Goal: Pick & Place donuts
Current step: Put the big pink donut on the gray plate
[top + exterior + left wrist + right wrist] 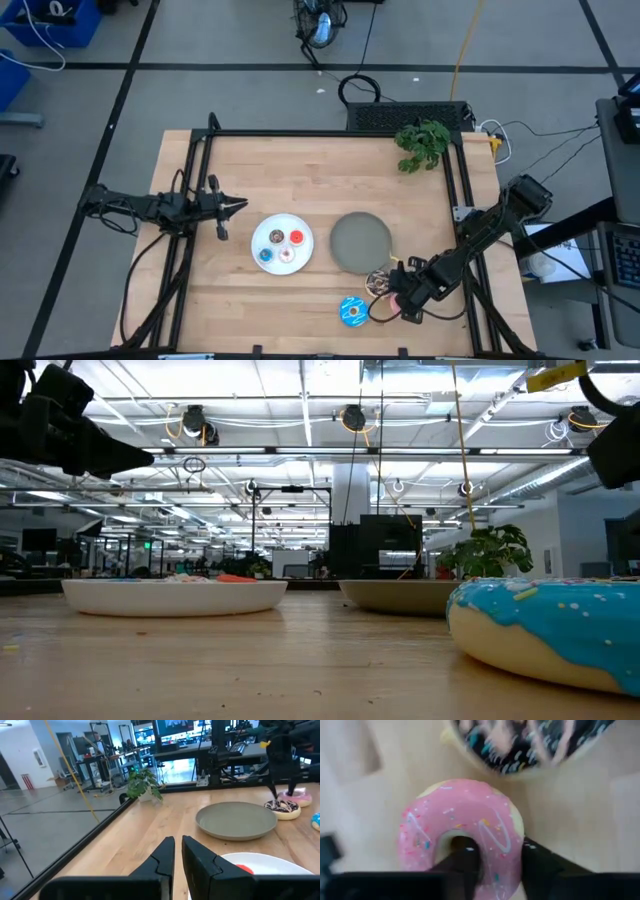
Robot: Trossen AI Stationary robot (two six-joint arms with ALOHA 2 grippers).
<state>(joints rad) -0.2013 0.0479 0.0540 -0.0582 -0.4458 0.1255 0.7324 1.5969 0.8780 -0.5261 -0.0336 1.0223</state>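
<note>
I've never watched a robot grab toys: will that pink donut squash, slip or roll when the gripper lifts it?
Probably holds shape: in the right wrist view the pink donut keeps its ring form with one finger in the hole and one outside. It lies flat on the table, so rolling seems unlikely. The glossy icing might slip a little in the right gripper.

**No readable text**

No words, nos. or brand marks legible anywhere. Donuts carry sprinkles and icing lines, no lettering. Monitors in room behind table show bright shapes, too blurred to read. Red-and-white sign on wall in left wrist view: can't make out any writing on it.
</note>
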